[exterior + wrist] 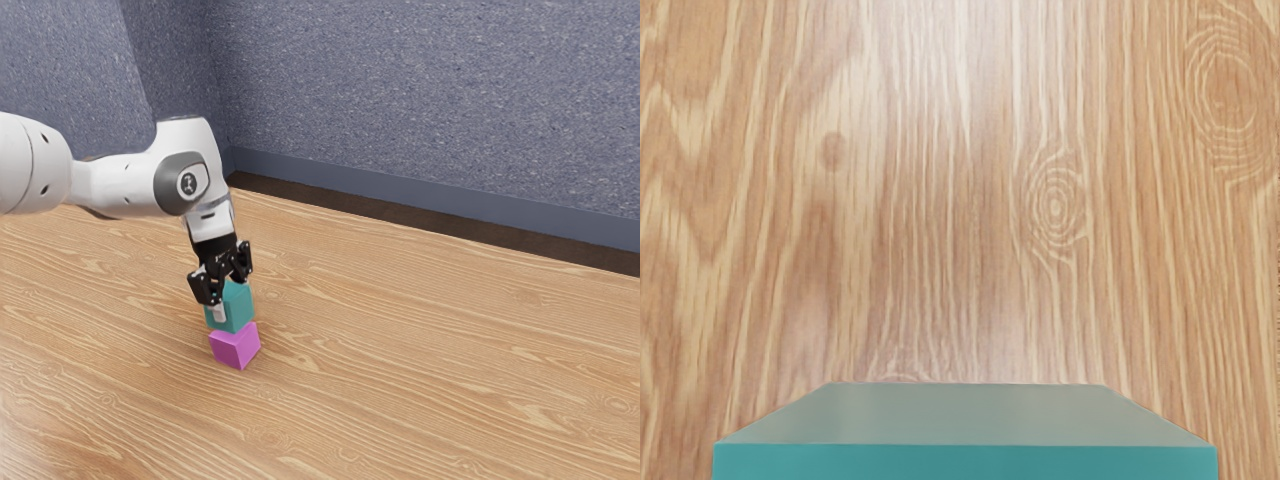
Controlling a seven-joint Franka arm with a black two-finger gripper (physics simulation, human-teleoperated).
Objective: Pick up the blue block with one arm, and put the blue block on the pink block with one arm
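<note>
Reaching in over the wooden table (450, 350) from the exterior view's left with the white arm (130, 185), angling down. Clamping the black claw (224, 283) on the blue block (238, 308), fingers pressing two opposite sides. Sitting the blue block right on top of the pink block (235, 347), touching, toward the table's left.

Table (450, 340): one stack, at 8 o'clock from centre in the exterior view. Lower block (235, 346) on table; upper block (236, 312) on top of it. Gripper (226, 290) over stack, fingers clasping upper block's sides. Wall (430, 90) behind, at 12 o'clock.
</note>
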